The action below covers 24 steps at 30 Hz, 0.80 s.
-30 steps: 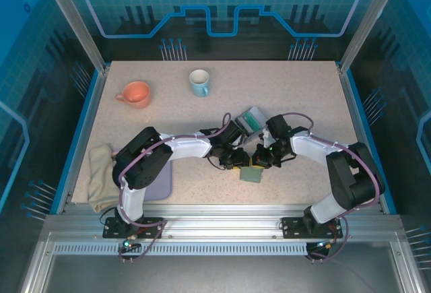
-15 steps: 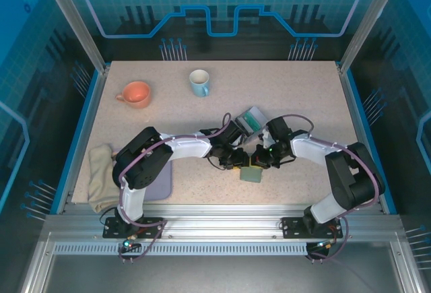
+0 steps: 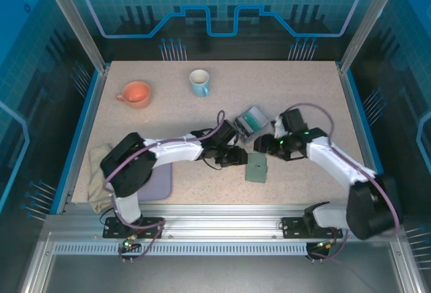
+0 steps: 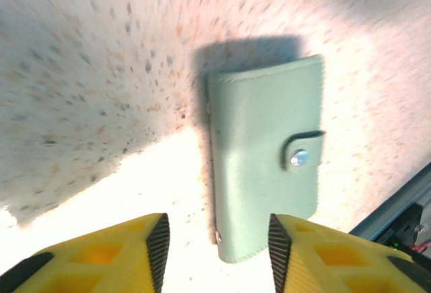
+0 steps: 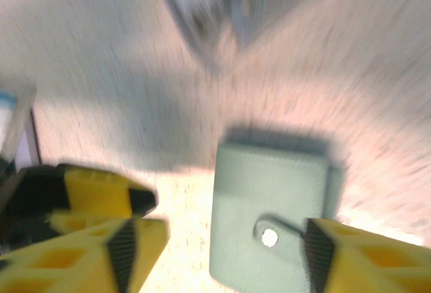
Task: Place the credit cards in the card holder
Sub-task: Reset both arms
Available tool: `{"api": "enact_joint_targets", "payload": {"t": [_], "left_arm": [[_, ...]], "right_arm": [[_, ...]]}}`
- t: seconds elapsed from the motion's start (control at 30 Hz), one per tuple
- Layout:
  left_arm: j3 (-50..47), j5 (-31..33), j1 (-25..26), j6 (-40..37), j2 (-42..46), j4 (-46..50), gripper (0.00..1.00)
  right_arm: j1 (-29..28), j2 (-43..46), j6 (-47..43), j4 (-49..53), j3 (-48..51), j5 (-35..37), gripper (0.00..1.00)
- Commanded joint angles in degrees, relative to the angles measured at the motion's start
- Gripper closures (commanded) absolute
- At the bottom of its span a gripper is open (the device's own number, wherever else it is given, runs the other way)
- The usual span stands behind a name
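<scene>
The card holder [image 3: 256, 168], sage green and folded shut with its snap fastened, lies flat on the speckled table. It also lies below my left gripper as the card holder [image 4: 266, 165], and blurred as the card holder [image 5: 269, 219]. My left gripper [image 3: 232, 157] hovers just left of it, open, its fingers [image 4: 158, 246] empty. My right gripper [image 3: 267, 146] hangs open just behind the holder, the gripper [image 5: 221, 252] holding nothing. Teal-green credit cards [image 3: 253, 116] stand in a small clear box.
An orange mug [image 3: 135, 93] and a pale blue mug [image 3: 199, 82] stand at the back left. A beige cloth [image 3: 101, 172] and a lavender mat [image 3: 158, 182] lie at the near left. The clear box [image 3: 248, 123] sits close behind both grippers.
Both grippers have opened and drawn off the card holder. The right arm has pulled back and to the right. The holder now lies free on the table.
</scene>
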State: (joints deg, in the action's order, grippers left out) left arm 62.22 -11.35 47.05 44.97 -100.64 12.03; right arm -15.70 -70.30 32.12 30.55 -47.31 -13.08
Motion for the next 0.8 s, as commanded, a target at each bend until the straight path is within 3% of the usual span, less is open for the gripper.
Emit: {"api": "enact_joint_targets", "payload": {"t": [0.0, 0.07, 0.13, 0.2, 0.23, 0.37, 0.43, 0.5, 0.57, 0.63, 0.77], "left_arm": [[-1.64, 14.53, -0.09, -3.27, 9.57, 3.34, 0.48], [-4.03, 23.65, -1.22, -5.72, 15.11, 5.83, 0.37], [-6.48, 31.98, -3.69, -8.43, 20.05, 8.10, 0.29], [-9.96, 40.12, -6.91, -11.69, 24.30, 8.97, 0.05], [-11.96, 43.29, -9.67, -13.06, 26.28, 8.90, 0.02], [-20.23, 51.10, -20.46, -18.12, 32.96, 5.60, 0.01], [-26.65, 54.61, -22.54, -25.66, 36.61, -4.48, 0.01], [-31.68, 54.27, -25.01, -32.84, 39.99, -13.52, 0.01], [-33.92, 48.28, -29.20, -35.52, 41.39, -18.11, 0.01], [-35.66, 44.49, -32.96, -36.11, 40.37, -22.30, 0.01], [-42.64, 36.85, -37.98, -39.36, 34.50, -40.68, 0.01]], "right_arm": [[3.29, 5.98, -5.89, 5.26, -5.66, 24.76, 0.09], [3.90, 7.43, -13.66, -3.27, -2.74, 37.36, 0.05], [4.57, 7.28, -22.41, -12.22, 1.48, 43.63, 0.00], [6.11, 5.74, -29.05, -21.46, 5.76, 45.10, 0.00], [7.35, 4.61, -29.56, -25.13, 7.40, 44.93, 0.00], [11.50, 2.06, -31.25, -39.96, 14.95, 30.99, 0.02], [12.07, 0.69, -31.74, -47.83, 17.90, 27.69, 0.02], [12.34, -1.03, -33.42, -52.59, 19.37, 25.48, 0.02], [12.62, -3.44, -35.05, -57.51, 20.68, 24.44, 0.02], [13.14, -5.41, -35.64, -60.60, 21.69, 23.51, 0.03], [15.10, -5.27, -34.81, -61.52, 22.41, 19.90, 0.06]]}}
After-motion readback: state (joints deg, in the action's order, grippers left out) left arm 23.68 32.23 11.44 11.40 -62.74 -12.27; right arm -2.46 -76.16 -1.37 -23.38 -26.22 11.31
